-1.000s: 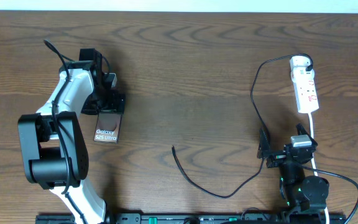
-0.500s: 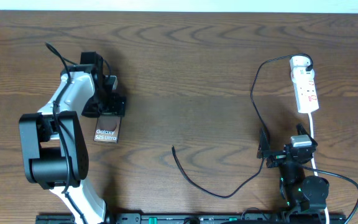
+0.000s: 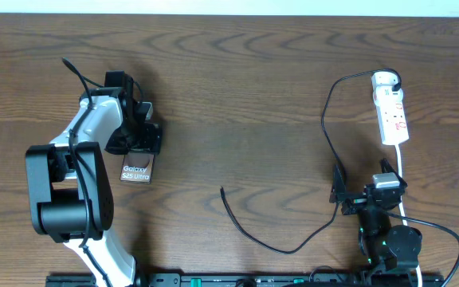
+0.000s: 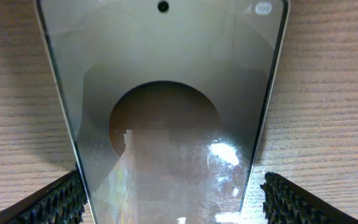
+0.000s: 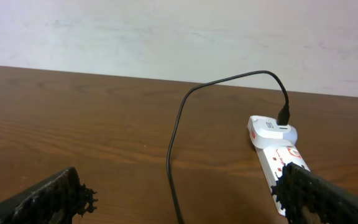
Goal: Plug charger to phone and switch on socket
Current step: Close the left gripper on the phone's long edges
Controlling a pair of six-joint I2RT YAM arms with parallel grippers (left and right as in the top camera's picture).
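The phone [image 3: 136, 169] lies flat at the table's left, its screen reading "Galaxy". My left gripper [image 3: 139, 142] is open over the phone's far end. In the left wrist view the phone [image 4: 166, 93] fills the space between the pads [image 4: 58, 200], with a thin gap on each side. The charger's black cable [image 3: 293, 247] runs from its loose tip [image 3: 222, 190] up to the white adapter [image 3: 385, 79], plugged into the socket [image 3: 393, 112] at the right. My right gripper [image 3: 365, 195] is open near the front edge, holding nothing. The right wrist view shows the cable [image 5: 176, 137] and socket [image 5: 278, 158] ahead of it.
The socket's white cord [image 3: 401, 171] runs down past the right gripper toward the arm's base. The left arm's black base [image 3: 153, 280] stands at the front left. A pale wall [image 5: 166, 31] rises behind the table's far edge.
My left gripper has come down slightly toward the phone, now lying further over its far end. The phone, cable and right arm have not moved.
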